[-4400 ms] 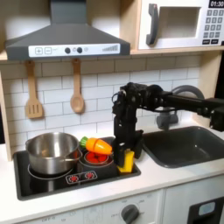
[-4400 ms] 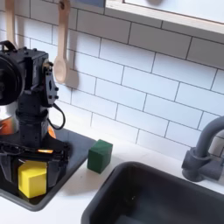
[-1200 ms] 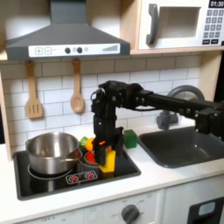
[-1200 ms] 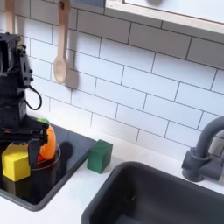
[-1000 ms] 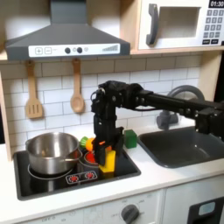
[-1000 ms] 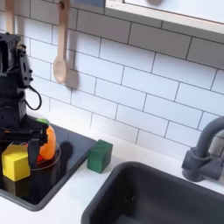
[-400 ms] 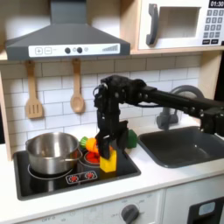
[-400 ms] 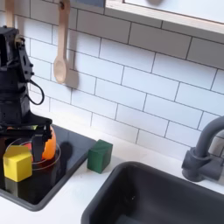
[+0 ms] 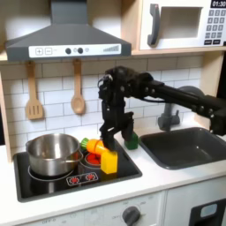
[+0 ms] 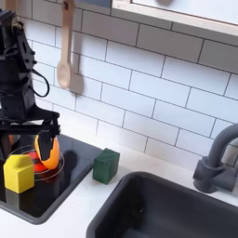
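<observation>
Nearest to you in the second exterior view, the yellow block [image 10: 19, 173] rests on the black stovetop [image 10: 76, 169], close to its front edge. No finger bears on the block, so I judge it sits free on its own base.

The end effector [image 10: 25, 144] hangs just above the block, with the block at its 6 o'clock. Its two fingers [image 10: 42, 139] point down and stand apart, wider than the block. Between their tips and the top of the block I believe there is a small gap, though it is thin and not fully sure. In the first exterior view the end effector [image 9: 109, 141] is likewise directly over the yellow block [image 9: 109, 161].

My judgement of the step: this is the moment right at the block, hold open, nothing carried. A move from here need not keep to a straight vertical path, because the room at the right is open.

Just behind the block, at about 2 o'clock from it in the second exterior view, lies the toy carrot [image 10: 48, 151], very near one finger. The steel pot [image 9: 53, 152] stands at 9 o'clock of the block in the first exterior view. Further back, the green block [image 10: 106, 165] sits on the desk [image 10: 88, 209] at the edge of the stovetop, well apart from the fingers.
</observation>
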Action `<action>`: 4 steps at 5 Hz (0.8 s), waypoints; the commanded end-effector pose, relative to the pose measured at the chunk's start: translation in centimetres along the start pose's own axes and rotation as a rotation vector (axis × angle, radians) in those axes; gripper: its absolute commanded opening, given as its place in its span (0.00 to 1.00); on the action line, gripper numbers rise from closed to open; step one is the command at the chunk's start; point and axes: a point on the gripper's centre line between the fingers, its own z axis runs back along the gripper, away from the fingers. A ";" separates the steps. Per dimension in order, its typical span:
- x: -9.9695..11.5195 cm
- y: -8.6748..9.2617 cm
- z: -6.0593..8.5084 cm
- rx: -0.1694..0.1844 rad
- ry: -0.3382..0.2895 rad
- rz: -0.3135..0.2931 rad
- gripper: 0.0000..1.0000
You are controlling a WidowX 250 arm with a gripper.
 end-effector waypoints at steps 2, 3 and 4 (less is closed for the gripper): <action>-0.4 -4.1 -0.5 -0.098 0.017 -0.149 1.00; 0.1 -4.6 -0.5 -0.102 0.009 -0.199 1.00; 1.0 -5.2 -0.8 -0.055 -0.003 -0.248 1.00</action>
